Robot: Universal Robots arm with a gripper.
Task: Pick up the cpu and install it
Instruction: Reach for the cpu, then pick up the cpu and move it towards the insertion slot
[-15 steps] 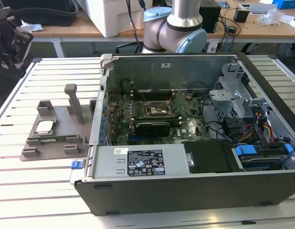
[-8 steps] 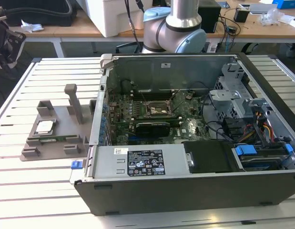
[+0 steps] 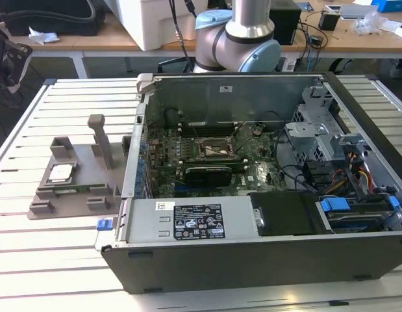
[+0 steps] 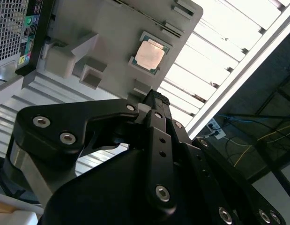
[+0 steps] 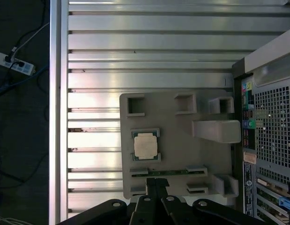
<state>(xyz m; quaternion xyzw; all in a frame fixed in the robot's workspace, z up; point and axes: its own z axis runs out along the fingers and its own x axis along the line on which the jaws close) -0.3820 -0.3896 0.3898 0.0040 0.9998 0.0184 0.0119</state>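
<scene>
The cpu [image 3: 61,172] is a small square chip with a silver top and a green rim. It lies flat in a recess of the grey holder block [image 3: 74,188] on the slatted table, at the exterior view's left. Both wrist views look down on the cpu [image 5: 145,145] [image 4: 150,55] from well above. My gripper [image 5: 157,183] [image 4: 156,99] hangs over the holder block's edge, apart from the chip, its black fingers pressed together with nothing between them. The black socket frame [image 3: 213,151] sits on the motherboard inside the open computer case [image 3: 265,214].
The open case lies on its side at the exterior view's right, next to the holder block [image 5: 177,145]. An upright post [image 3: 100,140] stands on the block. The arm's base [image 3: 243,36] rises behind the case. A power strip [image 5: 13,64] lies on the floor beyond the table edge.
</scene>
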